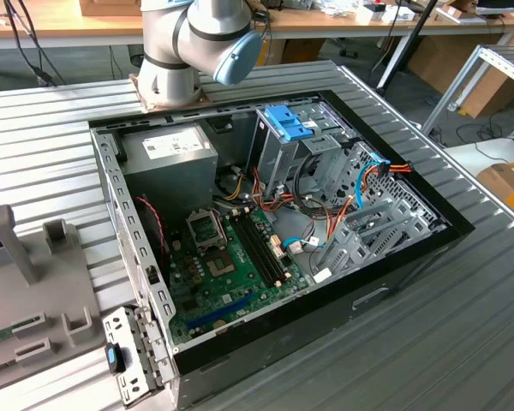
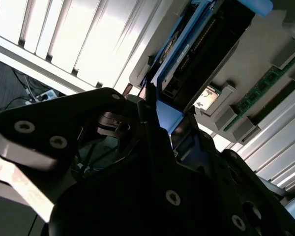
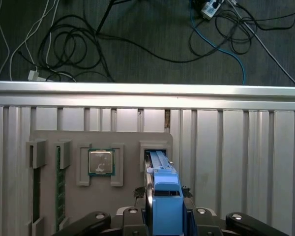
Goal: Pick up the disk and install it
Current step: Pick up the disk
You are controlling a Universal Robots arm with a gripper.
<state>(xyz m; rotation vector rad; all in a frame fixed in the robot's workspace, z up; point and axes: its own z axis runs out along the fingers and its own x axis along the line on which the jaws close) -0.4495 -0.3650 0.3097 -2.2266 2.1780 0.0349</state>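
- The exterior view is bright and even, lit from overhead; the ribbed table carries a soft sheen without hard glare.
- Inside the computer case the light drops, and shade pools beneath the walls and the drive cage.
- The second wrist view has harsh contrast: the gripper is nearly black in its own shadow, while the table slats behind it are washed out to white.
- The gripper's near body looks soft there.
- The first wrist view is evenly lit; the table's edge shows a bright glare band, the floor beyond is dim, and the disk shows saturated blue.
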